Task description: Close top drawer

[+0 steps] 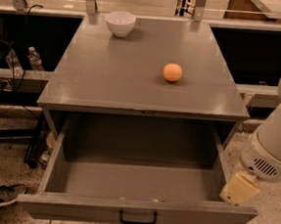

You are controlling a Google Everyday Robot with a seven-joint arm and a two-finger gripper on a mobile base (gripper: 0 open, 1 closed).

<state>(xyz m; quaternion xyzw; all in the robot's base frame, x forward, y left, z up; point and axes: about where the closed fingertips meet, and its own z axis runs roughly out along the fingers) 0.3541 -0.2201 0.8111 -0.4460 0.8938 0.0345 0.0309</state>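
Top drawer (pixel 73 207) stands fully open: rigid, probably free-sliding; push the flat front beside the black handle (pixel 137 217). End effector (pixel 240 188) hangs at its right front corner, state indiscernible.

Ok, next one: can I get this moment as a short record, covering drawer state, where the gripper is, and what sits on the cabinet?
top drawer: pulled far out of the cabinet, nothing visible inside
drawer handle: black bar, centre of the front panel, nothing touching it
gripper: outside the drawer, by its right wall near the front corner; contact cannot be told
cabinet top: white bowl at the back, orange right of centre, well apart
task status: drawer not yet closed
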